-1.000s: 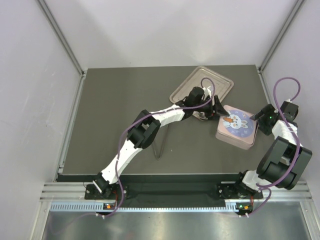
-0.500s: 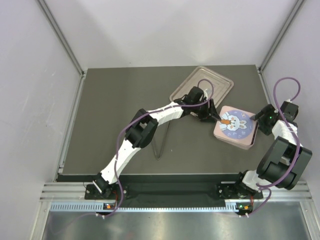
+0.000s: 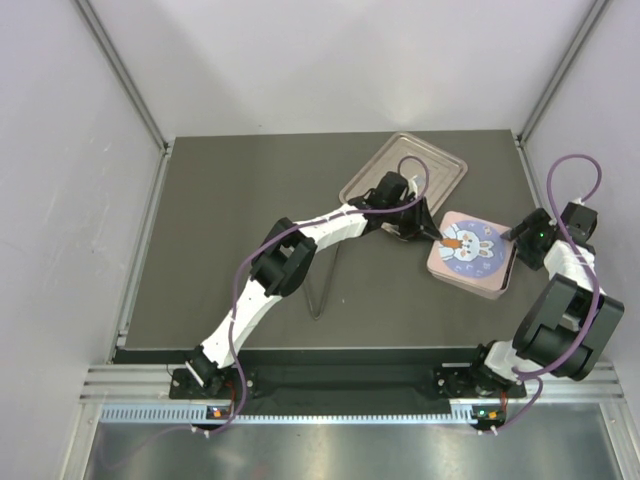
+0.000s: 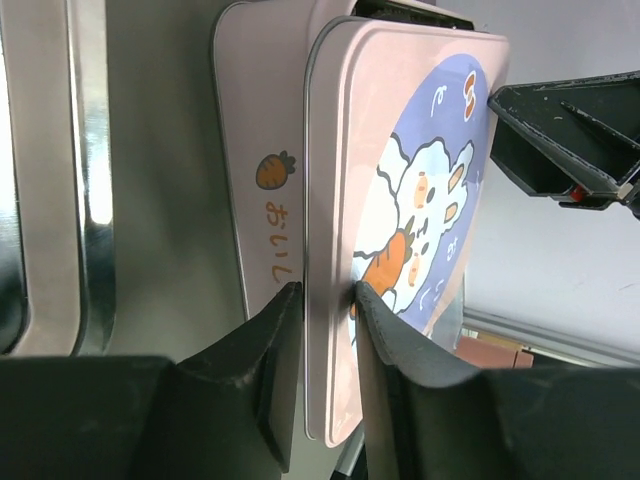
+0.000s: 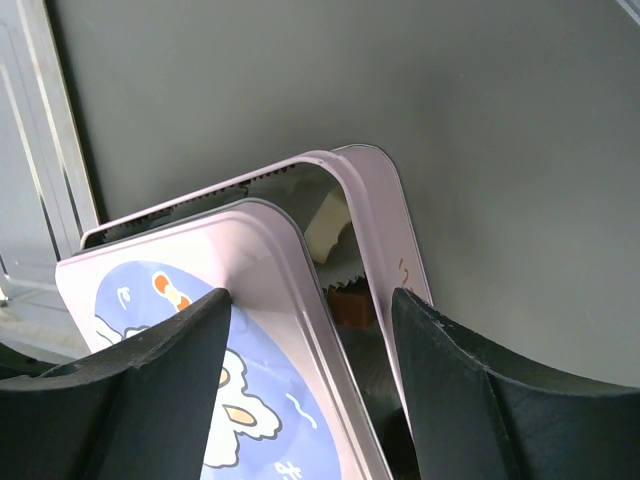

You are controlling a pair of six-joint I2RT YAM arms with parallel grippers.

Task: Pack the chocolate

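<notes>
Pink lid (blue oval, white bunny, orange carrot); silver tray; brown chocolate.

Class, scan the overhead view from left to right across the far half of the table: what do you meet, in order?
metal tray → pink bunny box → right gripper

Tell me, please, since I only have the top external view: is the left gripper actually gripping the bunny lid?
Observer: Yes; the left wrist view shows the left gripper pinching the rim of the lid.
Operator: Is the lid seated on the box?
Observer: No; the right wrist view shows it askew on the pink box, leaving a gap at one corner.
Operator: Is anything visible inside?
Observer: A brown chocolate and what looks like a cream piece show through that gap.
</notes>
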